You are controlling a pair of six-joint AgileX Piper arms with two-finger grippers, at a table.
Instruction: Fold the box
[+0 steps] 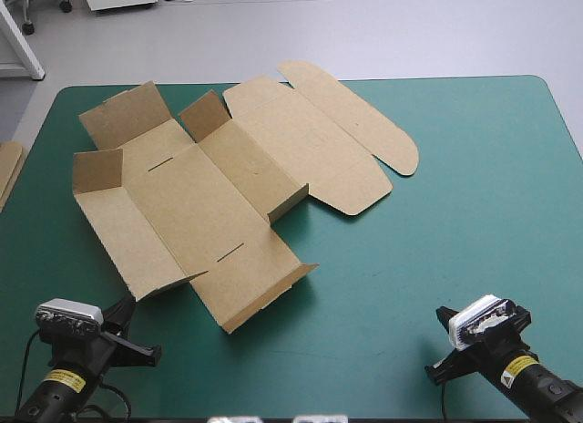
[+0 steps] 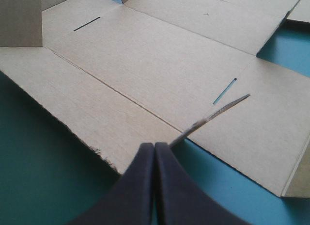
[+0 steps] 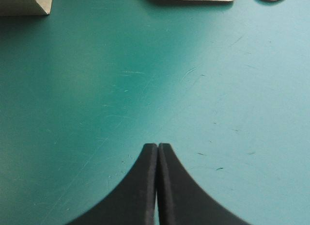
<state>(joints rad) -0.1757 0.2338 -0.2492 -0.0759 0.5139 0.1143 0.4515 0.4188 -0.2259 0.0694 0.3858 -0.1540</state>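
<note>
Both closed and empty, the left end effector (image 2: 155, 146) and right end effector (image 3: 158, 146) sit at the near edge of the teal-green counter (image 1: 455, 213), apparently parked. The brown cardboard box (image 1: 209, 195) lies largely unfolded.

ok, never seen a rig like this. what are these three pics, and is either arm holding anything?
Two robot arms work at a table with a teal-green cover. The wide picture looks down from above and behind the robot. The other two come from a camera on each wrist, looking along its black fingers. On the table lies the box: a cut sheet of brown board, mostly flat, a few flaps raised. The left gripper is shut, a raised flap just ahead of its tips; whether they touch, I can't tell. The right gripper is shut over bare cover, holding nothing.
</note>
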